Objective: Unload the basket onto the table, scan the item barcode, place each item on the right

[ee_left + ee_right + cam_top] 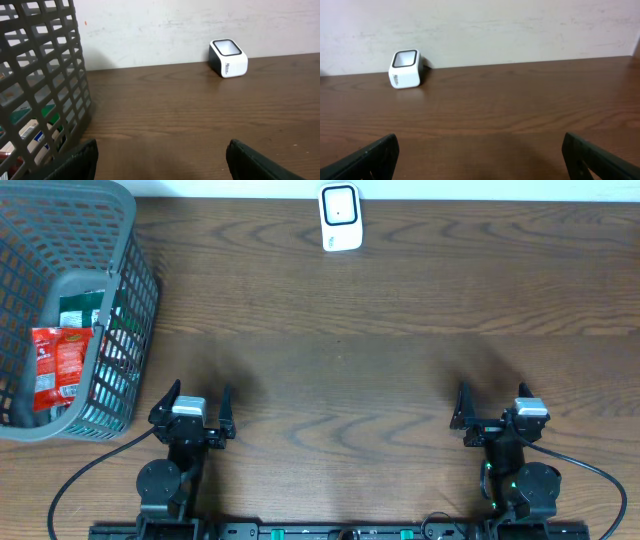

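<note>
A red packet and a green packet lie inside the grey basket on the desk, the white scanner stands well to the basket's right, the left claw gapes wide and empty just beside the basket, and the right claw, equally wide and empty, sits far from it.

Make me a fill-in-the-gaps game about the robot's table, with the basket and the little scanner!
The basket stands on the robot's ____ side.
The packet easiest to see inside it is coloured ____.
The scanner has a body that is mostly ____.
The left claw and the right claw are both ____, holding nothing.
Missing words: left, red, white, open.
</note>
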Controlling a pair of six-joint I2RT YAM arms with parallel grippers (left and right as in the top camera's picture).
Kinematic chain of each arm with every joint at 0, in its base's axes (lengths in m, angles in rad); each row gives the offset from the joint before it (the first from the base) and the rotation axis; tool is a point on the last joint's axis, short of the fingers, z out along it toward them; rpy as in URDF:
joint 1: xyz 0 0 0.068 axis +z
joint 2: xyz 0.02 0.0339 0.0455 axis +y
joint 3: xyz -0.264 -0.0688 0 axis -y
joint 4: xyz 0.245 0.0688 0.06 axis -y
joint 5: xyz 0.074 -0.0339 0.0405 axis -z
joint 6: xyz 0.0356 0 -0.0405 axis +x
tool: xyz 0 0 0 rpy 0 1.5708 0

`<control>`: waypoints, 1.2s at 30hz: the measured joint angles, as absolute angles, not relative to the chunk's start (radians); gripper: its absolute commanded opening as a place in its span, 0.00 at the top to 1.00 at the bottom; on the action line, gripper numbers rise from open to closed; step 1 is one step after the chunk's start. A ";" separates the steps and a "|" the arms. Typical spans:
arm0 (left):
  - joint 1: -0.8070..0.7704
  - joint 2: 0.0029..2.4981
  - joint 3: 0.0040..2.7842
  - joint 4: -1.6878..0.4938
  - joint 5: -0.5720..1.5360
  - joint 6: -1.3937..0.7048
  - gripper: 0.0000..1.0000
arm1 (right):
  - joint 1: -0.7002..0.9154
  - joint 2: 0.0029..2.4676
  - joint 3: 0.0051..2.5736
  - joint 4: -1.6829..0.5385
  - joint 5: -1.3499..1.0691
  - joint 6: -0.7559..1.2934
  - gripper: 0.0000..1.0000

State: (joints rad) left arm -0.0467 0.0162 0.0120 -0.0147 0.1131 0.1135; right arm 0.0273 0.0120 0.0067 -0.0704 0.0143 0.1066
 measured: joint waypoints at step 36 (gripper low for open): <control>-0.047 0.027 0.145 -0.168 0.155 -0.068 0.18 | 0.027 0.012 0.007 -0.070 0.014 0.107 0.01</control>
